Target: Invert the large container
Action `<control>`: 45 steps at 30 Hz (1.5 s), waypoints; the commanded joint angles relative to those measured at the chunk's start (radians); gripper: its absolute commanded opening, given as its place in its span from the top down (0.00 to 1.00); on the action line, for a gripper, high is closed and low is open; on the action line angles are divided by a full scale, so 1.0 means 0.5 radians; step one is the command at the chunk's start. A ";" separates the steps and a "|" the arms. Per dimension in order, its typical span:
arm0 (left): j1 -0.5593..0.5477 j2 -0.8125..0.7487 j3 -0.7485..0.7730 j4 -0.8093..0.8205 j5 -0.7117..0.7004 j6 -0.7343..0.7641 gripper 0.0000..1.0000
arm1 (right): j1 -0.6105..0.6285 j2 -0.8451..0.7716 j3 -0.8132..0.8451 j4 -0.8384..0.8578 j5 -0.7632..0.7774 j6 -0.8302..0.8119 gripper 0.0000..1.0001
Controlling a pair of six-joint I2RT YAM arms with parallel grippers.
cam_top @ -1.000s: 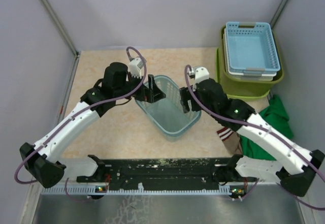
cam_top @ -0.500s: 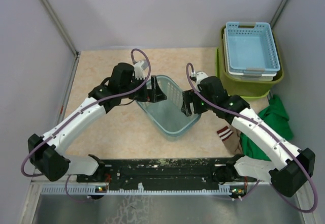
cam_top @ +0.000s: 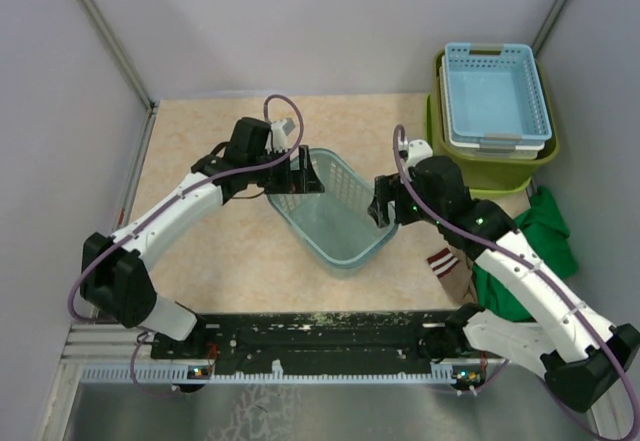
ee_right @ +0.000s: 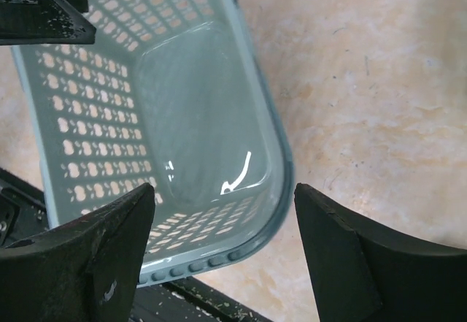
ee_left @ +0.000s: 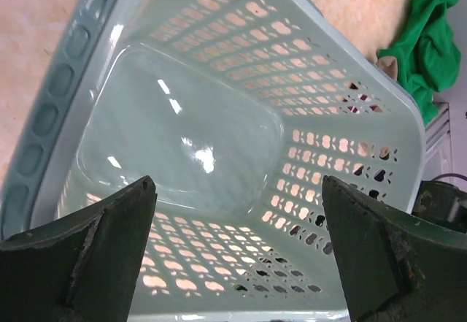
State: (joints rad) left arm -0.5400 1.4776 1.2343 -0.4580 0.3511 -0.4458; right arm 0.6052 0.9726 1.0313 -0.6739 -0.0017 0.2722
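Top external, lower right: green cloth (cam_top: 530,251). Centre frame: pale teal perforated basket (cam_top: 335,216), upright, with the left gripper (cam_top: 297,175) and right gripper (cam_top: 383,204) at its opposite rims, fingers spread wide on both, gripping nothing (wrist views agree). Upper right: lime-green large container (cam_top: 490,168), upright, blue basket (cam_top: 497,91) stacked inside.

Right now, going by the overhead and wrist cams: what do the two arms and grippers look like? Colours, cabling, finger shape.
Both are alike. The left arm and right arm have white link shells with black joint housings and black bases. A purple cable loops along each. The left gripper and right gripper are black, and their fingers are dark, matte and wedge-shaped.
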 commanded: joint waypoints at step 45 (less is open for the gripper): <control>-0.531 -0.007 -0.010 -0.226 -1.069 0.248 0.34 | 0.047 -0.401 -0.293 0.449 0.855 0.521 0.23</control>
State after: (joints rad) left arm -0.8024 1.4277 1.2240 -0.5686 -0.2070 -0.2867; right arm 0.6319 0.7559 0.8764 -0.4835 0.4141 0.5350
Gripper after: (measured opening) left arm 0.720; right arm 0.767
